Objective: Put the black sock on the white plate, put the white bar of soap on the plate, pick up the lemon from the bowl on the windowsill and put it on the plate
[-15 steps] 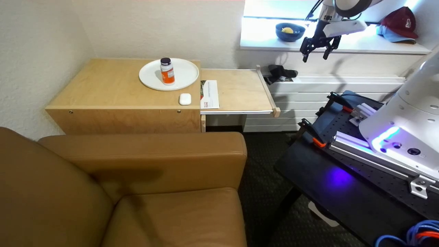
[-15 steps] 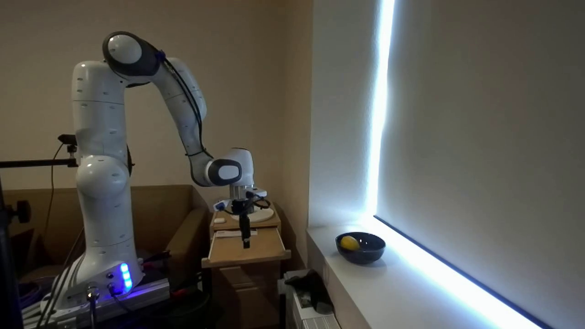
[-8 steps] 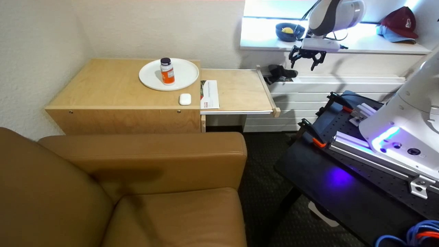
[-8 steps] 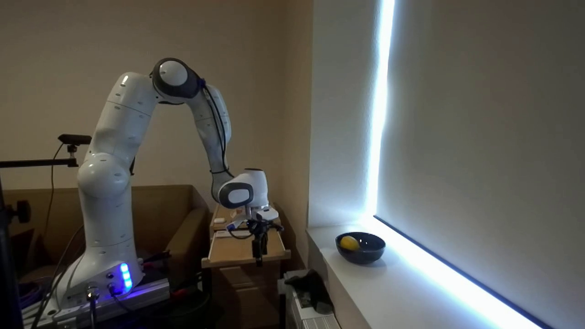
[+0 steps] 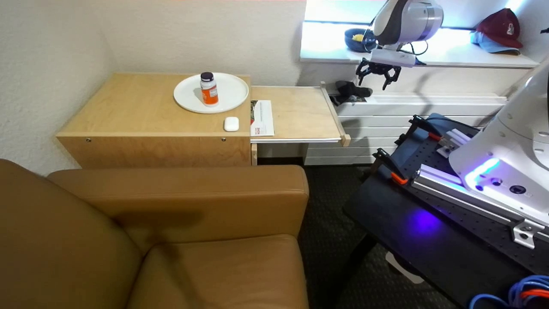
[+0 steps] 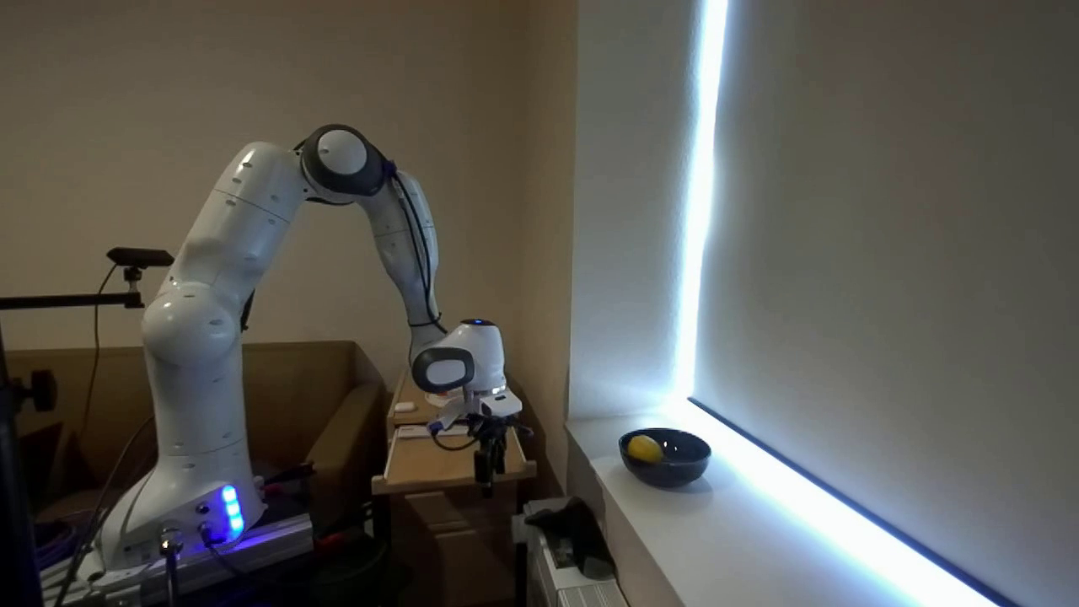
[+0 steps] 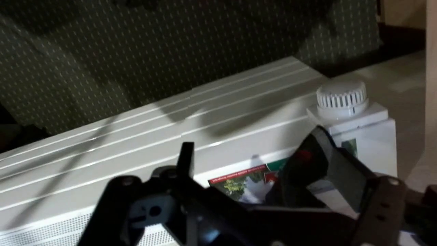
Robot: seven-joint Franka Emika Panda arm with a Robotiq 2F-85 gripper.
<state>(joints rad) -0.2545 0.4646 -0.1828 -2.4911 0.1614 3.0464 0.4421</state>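
While your gripper (image 5: 372, 86) hangs higher than the radiator (image 5: 369, 121), seemingly toward its room side, its jaws stand well apart and hold nothing that you can see. Your nearest target, the black sock (image 5: 348, 89), lies crumpled on the radiator's top near the thermostat knob (image 7: 342, 99), partly over a printed leaflet (image 7: 235, 187). Expect it to be light, limp and hardly slippery; pinch a thick fold near its middle, and keep clear of the leaflet's thin edge. Above the radiator you have the windowsill (image 6: 700, 539), where the lemon (image 6: 646, 448) sits in the dark blue bowl (image 6: 668, 474): likely firm and a bit slick, so plan to clasp it across its widest part. Farthest off, past the radiator's knob end, the white plate (image 5: 232, 88) rests on the wooden cabinet (image 5: 143, 105), an orange-labelled pill bottle (image 5: 209, 92) upright on it.
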